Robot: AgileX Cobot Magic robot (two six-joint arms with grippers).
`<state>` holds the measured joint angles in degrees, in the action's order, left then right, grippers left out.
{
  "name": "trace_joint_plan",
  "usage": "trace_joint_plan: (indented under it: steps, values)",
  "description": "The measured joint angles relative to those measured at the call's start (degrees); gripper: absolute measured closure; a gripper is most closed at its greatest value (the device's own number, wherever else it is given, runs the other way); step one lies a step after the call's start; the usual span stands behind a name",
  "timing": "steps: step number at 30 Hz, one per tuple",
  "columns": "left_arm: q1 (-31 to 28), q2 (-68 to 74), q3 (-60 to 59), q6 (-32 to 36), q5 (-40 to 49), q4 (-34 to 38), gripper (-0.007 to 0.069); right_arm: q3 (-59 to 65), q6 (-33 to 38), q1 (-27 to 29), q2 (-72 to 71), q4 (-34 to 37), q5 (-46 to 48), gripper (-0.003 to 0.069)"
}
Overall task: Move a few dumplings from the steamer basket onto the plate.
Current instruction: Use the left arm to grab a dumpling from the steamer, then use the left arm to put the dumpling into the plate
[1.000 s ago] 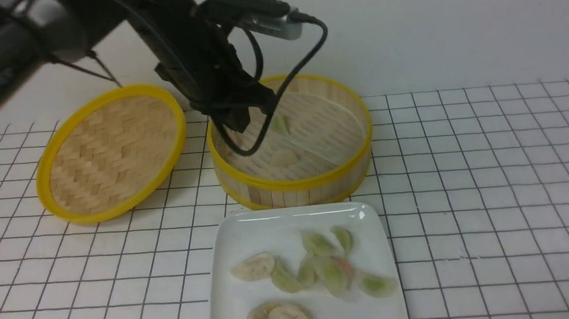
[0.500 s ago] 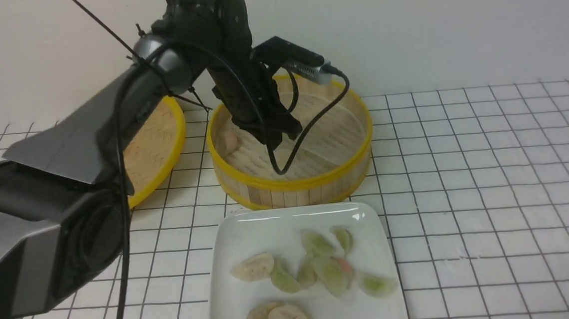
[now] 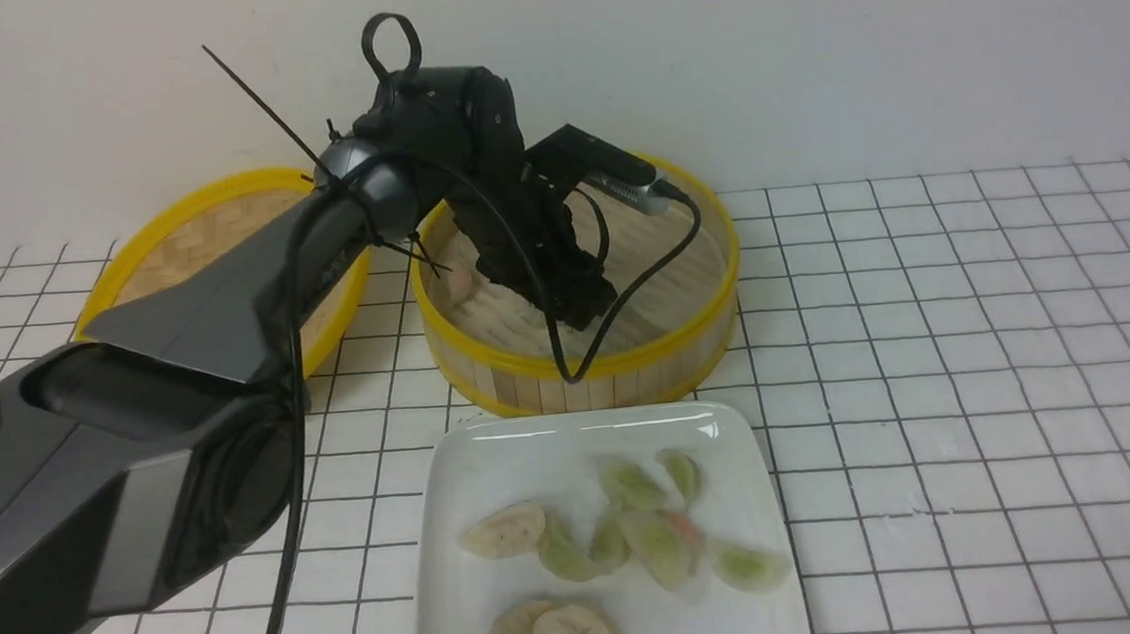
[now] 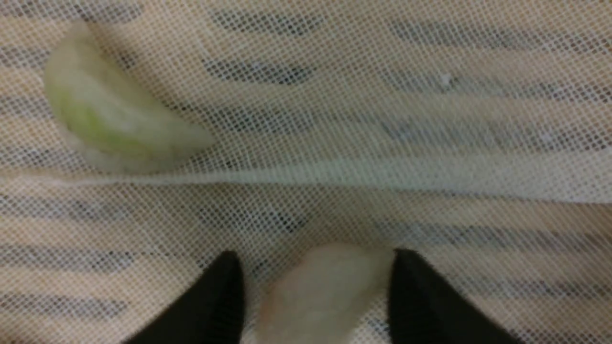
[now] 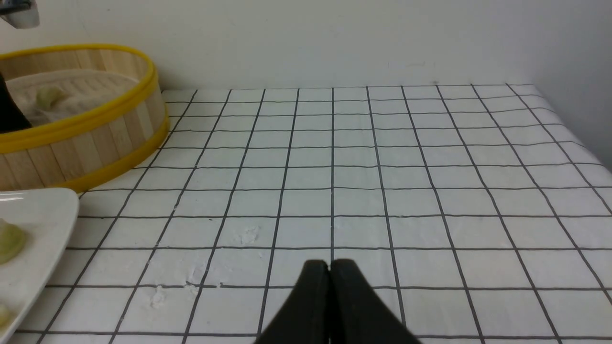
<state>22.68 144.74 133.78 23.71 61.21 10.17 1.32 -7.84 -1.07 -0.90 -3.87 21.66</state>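
Observation:
The steamer basket (image 3: pixel 628 360) stands at the back centre, and my left gripper (image 3: pixel 584 308) reaches down inside it. In the left wrist view the gripper (image 4: pixel 314 255) is open just above the liner sheet (image 4: pixel 382 119). A cream dumpling (image 4: pixel 320 296) lies between its fingers. A pale green dumpling (image 4: pixel 105 124) lies apart from it on the liner. A pinkish dumpling (image 3: pixel 460 283) lies by the basket's left wall. The white plate (image 3: pixel 466 463) in front holds several dumplings (image 3: pixel 655 539). My right gripper (image 5: pixel 330 265) is shut and empty, low over the table.
The flat woven lid (image 3: pixel 191 234) leans at the back left, partly behind my left arm. The checked tablecloth (image 3: pixel 977 378) covers the table. In the right wrist view the basket (image 5: pixel 95 138) and the plate's corner (image 5: pixel 43 210) lie off to one side.
My left arm has swung down and rightward, lowering its gripper from the basket's far left rim to the liner inside it. The dumplings on the plate have not moved.

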Motion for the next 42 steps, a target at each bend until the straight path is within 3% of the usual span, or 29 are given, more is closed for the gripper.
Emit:
trace_joint_plan:
  steps: [3,4,13,19,25,31,36,42]
  values:
    - [0.0,-0.7,0.1,-0.1,1.5,-0.1,0.0427,0.0,0.0,0.0,0.0,0.0,0.0,0.0673]
    - [0.0,-1.0,0.1,-0.2,2.0,-0.2,0.0432,0.0,0.0,0.0,0.0,0.0,0.0,0.0673]
    - [0.1,-9.3,0.3,-2.2,9.1,-0.7,0.0431,0.0,0.0,0.0,0.0,0.0,0.0,0.0673]
    - [0.1,-10.9,0.5,-2.7,9.4,-0.6,0.0431,0.0,0.0,0.0,0.0,0.0,0.0,0.0673]
    - [0.1,-13.6,-2.0,-9.2,9.6,-0.6,0.0431,0.0,0.0,0.0,0.0,0.0,0.0,0.0673]
    - [0.2,-30.7,-19.5,-11.3,9.3,-0.5,0.0441,0.0,0.0,0.0,0.0,0.0,0.0,0.0673]
    - [1.6,-46.7,-46.5,-12.1,9.4,1.7,0.0441,0.0,0.0,0.0,0.0,0.0,0.0,0.0673]
    - [4.4,-47.6,-60.7,-12.0,1.8,3.3,0.0441,0.0,0.0,0.0,0.0,0.0,0.0,0.0673]
